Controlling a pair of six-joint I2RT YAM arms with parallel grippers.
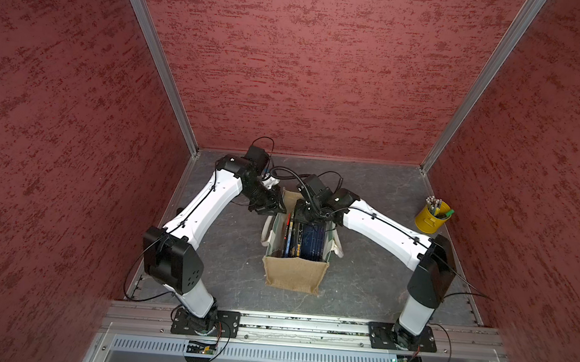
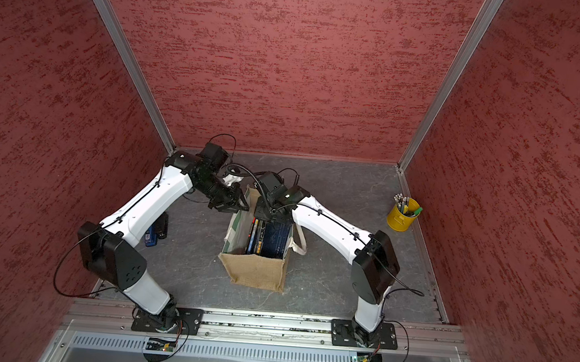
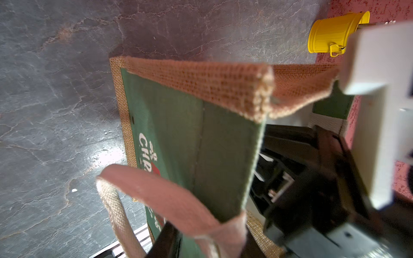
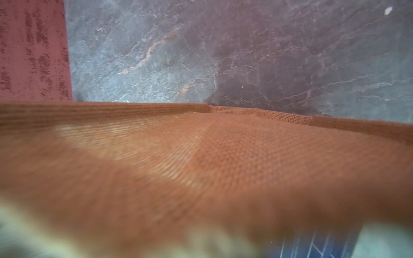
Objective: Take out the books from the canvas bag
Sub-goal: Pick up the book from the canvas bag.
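The canvas bag (image 1: 292,276) (image 2: 257,274) stands open in the middle of the table, with several dark and navy books (image 1: 307,240) (image 2: 270,238) upright inside. My left gripper (image 1: 276,207) (image 2: 239,204) (image 3: 207,245) is at the bag's far left rim, closing on the green side panel (image 3: 178,134) where the white strap handle (image 3: 169,196) joins. My right gripper (image 1: 305,219) (image 2: 268,218) reaches down into the bag's far end over the books, and its jaws are hidden. The right wrist view shows blurred burlap wall (image 4: 223,156) and a corner of a blue book (image 4: 312,248).
A small blue object (image 2: 151,236) and a black one (image 2: 163,227) lie on the table under my left arm. A yellow pencil cup (image 1: 431,218) (image 2: 401,216) (image 3: 330,33) stands at the far right by the red wall. Red walls enclose three sides.
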